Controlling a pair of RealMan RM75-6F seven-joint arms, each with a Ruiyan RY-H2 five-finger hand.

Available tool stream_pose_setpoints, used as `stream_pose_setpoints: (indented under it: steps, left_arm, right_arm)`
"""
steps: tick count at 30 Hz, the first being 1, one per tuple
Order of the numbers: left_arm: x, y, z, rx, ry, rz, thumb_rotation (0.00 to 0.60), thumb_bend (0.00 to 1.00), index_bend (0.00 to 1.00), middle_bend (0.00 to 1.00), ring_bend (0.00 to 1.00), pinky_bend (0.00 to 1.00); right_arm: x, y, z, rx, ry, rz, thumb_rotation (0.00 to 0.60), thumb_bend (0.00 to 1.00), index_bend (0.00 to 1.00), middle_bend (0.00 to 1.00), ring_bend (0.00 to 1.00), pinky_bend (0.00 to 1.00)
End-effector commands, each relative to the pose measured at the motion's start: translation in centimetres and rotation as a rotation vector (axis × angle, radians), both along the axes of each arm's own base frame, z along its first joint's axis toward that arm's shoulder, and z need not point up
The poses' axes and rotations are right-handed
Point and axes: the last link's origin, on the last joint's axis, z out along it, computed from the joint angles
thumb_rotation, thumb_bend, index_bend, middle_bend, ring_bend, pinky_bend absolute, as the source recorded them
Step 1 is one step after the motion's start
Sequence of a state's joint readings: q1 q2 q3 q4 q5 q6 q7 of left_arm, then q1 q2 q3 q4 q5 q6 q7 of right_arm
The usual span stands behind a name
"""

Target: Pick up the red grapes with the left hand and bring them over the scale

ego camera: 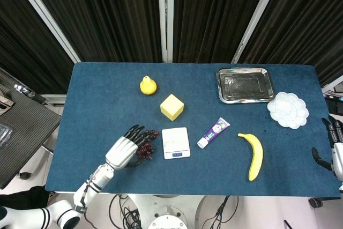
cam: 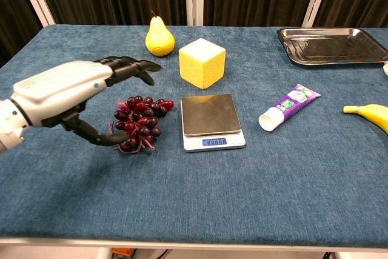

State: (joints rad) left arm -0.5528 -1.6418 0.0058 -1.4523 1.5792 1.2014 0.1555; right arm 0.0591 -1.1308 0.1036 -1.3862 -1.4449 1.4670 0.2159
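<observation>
The grapes (cam: 140, 121) sit on the table (cam: 254, 192) just left of the scale (cam: 210, 121), with the left hand (cam: 68, 93) spread open over them, fingers (cam: 130, 66) above the bunch and thumb low at its near edge; the right hand (ego camera: 335, 148) pokes in at the edge, can't tell its fingers.

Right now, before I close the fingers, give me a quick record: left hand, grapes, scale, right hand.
left hand: open, arched over the grapes, thumb low at their near side
red grapes: on the table, left of the scale, not lifted
scale: platform bare
right hand: at the table's far right edge, holding nothing
</observation>
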Motion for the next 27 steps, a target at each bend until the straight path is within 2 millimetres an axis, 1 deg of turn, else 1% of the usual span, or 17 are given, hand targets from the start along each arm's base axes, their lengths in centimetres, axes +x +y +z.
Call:
stream_pose_setpoints:
  steps: [1,5,6,8,11,15,21,24,27]
  left_arm:
    - [-0.8,0.4,-0.1,0.025,0.020,0.050,0.600,0.10,0.05,0.13,0.00,0.01]
    - [-1.6,1.0,-0.5,0.026,0.052,0.080,0.600,0.09,0.05,0.13,0.00,0.03]
    - [-1.7,1.0,-0.6,0.020,0.058,0.089,0.600,0.09,0.05,0.12,0.00,0.05]
    - [-2.1,1.2,-0.9,0.000,0.073,0.106,0.600,0.09,0.05,0.12,0.00,0.14]
    - [-2.4,1.6,-1.4,-0.025,0.088,0.120,0.600,0.09,0.05,0.12,0.05,0.27]
    - [-2.7,2.2,-1.9,-0.046,0.107,0.131,0.600,0.09,0.07,0.13,0.08,0.31]
    - [-2.6,2.6,-2.6,-0.049,0.113,0.111,0.600,0.13,0.22,0.26,0.18,0.39]
    - [-2.5,2.6,-3.0,-0.052,0.107,0.106,0.600,0.16,0.32,0.32,0.23,0.44]
    - [-2.2,2.5,-3.3,-0.053,0.098,0.089,0.600,0.18,0.38,0.36,0.27,0.47]
  right_arm:
    - [0.1,0.0,-0.1,0.002,0.001,0.002,0.600,0.30,0.00,0.00,0.00,0.00]
    - [0.3,0.0,-0.1,0.002,0.003,0.005,0.600,0.30,0.00,0.00,0.00,0.00]
    - [0.3,0.0,-0.1,0.002,0.004,0.005,0.600,0.30,0.00,0.00,0.00,0.00]
    - [0.3,0.0,0.0,0.003,0.005,0.002,0.600,0.30,0.00,0.00,0.00,0.00]
    - [0.3,0.0,-0.1,0.009,0.009,0.000,0.600,0.30,0.00,0.00,0.00,0.00]
    - [0.4,0.0,-0.1,0.009,0.009,0.000,0.600,0.30,0.00,0.00,0.00,0.00]
    - [0.1,-0.1,0.0,0.011,0.008,-0.015,0.600,0.30,0.00,0.00,0.00,0.00]
    - [0.0,-0.1,-0.1,0.017,0.008,-0.021,0.600,0.30,0.00,0.00,0.00,0.00]
    - [-0.1,-0.1,-0.2,0.023,0.007,-0.024,0.600,0.30,0.00,0.00,0.00,0.00]
